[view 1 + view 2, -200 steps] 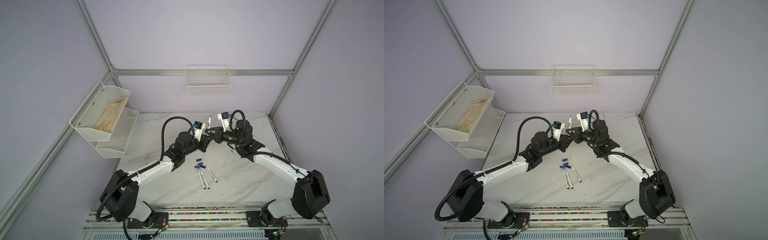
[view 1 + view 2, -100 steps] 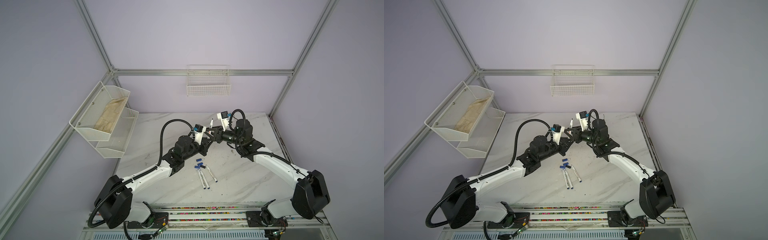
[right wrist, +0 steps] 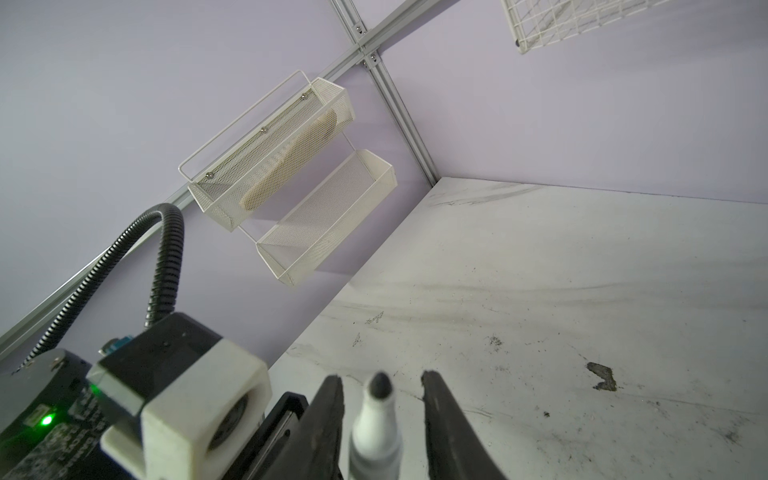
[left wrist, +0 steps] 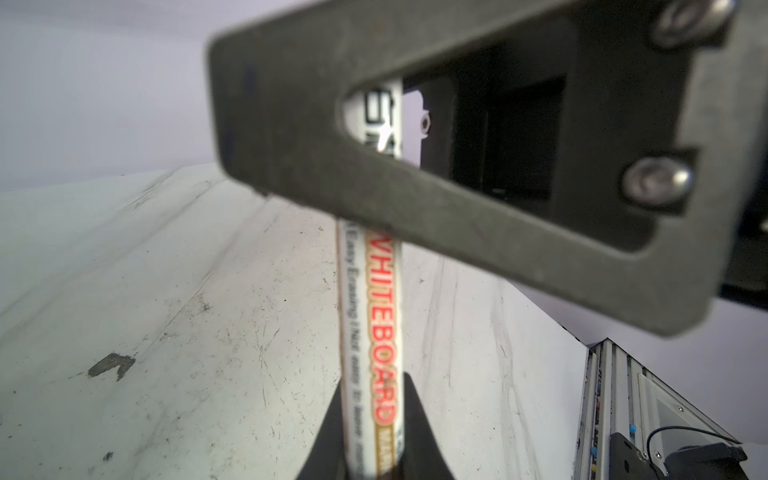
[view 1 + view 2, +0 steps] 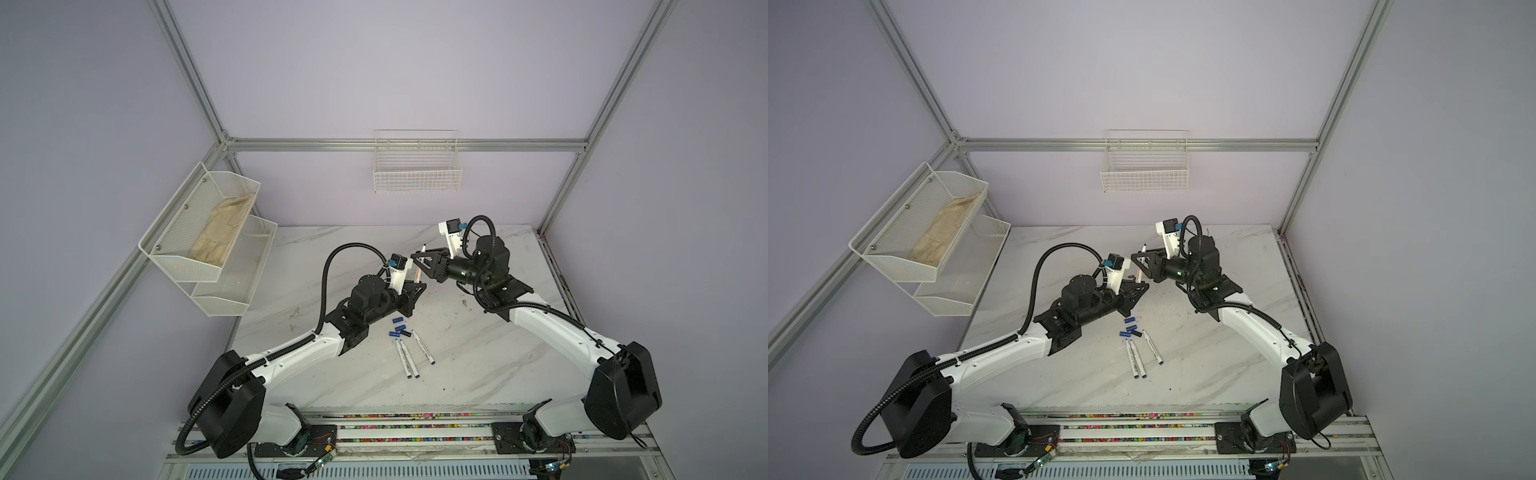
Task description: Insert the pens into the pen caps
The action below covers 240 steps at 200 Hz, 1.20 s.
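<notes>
**Status:** no pen is capped, as far as the views show.

Nearest, low in the centre of both top views, three pens [image 5: 422,347] lie flat on the marble table [image 5: 478,353]. Two lie close side by side; the third is just to their right and angled away. Their blue ends point toward the bottom of the frame, and the upper ends look bare. Just above those ends the pen caps [image 5: 398,321] lie in a loose cluster, a black cap [image 5: 406,333] among the blue. None is seated on a barrel. They are too small to count with confidence.

Farther up the frame, the left gripper [image 5: 417,284] is clenched on the lower barrel of the fourth pen [image 4: 370,316] and holds it near upright above the table. In the left wrist view the white barrel with red lettering rises out of that grip.

Beyond it, the right gripper [image 3: 381,378] straddles the upper end of the same pen but is released. Its fingers [image 3: 328,415] stand clear on both sides of the exposed black tip.

**Judgement:** the work is at an early stage. The fourth pen wants the black cap, which lies on the table, and three further pairings are outstanding.
</notes>
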{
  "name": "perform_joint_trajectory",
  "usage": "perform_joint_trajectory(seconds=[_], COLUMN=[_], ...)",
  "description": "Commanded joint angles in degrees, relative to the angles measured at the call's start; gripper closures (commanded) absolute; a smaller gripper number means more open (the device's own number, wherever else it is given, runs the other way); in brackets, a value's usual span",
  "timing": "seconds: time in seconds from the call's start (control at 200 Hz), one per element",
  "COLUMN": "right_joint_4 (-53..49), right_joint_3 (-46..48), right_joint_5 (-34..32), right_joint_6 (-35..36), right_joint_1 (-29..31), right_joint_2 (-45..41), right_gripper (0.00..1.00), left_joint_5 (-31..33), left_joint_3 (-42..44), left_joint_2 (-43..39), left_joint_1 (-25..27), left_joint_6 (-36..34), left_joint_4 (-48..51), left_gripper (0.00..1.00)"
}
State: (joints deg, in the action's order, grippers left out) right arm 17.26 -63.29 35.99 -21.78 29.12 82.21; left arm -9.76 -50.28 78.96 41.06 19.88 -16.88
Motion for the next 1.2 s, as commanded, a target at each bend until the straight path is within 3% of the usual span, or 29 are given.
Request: perform_joint_trajectory(seconds=[0.0,0.085,0.225,0.385,0.52,0.56,0.6,0.8,0.915,1.195], right_joint_4=[0.26,0.23,0.15,0.23,-0.10,-0.20,-0.36,-0.21,-0.27,-1.61], right_joint_3=[-1.89,-2.10,-1.91,-1.51,-1.42,-1.44,-1.43,-0.97,-1.05,-1.07], right_joint_5=[0.84,1.38,2.93,4.33,4.62,4.81,4.93,5.64,5.94,5.72], right_joint_6=[0.07,0.04,-0.36,-0.59,-0.33,-0.15,-0.10,-0.02,0.19,1.13], right_joint_1=[-0.38,-0.47,-0.47,-0.45,-0.46,-0.42,-0.45,-0.44,-0.46,-0.47], right_joint_2=[-1.76,-1.56,-1.03,-0.89,-1.10,-1.17,-1.18,-1.29,-1.18,-0.74], right_gripper=[0.67,0.73,1.00,1.00,1.00,1.00,1.00,1.00,1.00,1.00], left_joint_5=[0.09,0.48,1.15,1.64,3.25,3.56,3.36,-0.34,-2.46,-5.04], left_joint_3=[2.73,3.01,2.86,2.34,1.61,1.34,0.98,-1.63,-3.79,-6.44], left_joint_2=[-1.26,-1.35,-1.75,-2.64,-3.87,-4.28,-4.71,-5.66,-4.40,-1.71], left_joint_1=[0.34,0.38,0.42,0.35,0.18,-0.05,-0.49,-2.79,-3.07,-3.09], left_joint_6=[-0.87,-0.80,-0.62,-0.41,-0.28,-0.23,-0.29,-1.53,-2.90,-2.83], left_joint_4=[-1.05,-1.09,-1.31,-2.80,-2.54,-2.46,-2.13,-0.09,1.70,-0.07], left_gripper=[1.00,1.00,1.00,1.00,0.70,0.57,0.52,0.55,0.62,0.65])
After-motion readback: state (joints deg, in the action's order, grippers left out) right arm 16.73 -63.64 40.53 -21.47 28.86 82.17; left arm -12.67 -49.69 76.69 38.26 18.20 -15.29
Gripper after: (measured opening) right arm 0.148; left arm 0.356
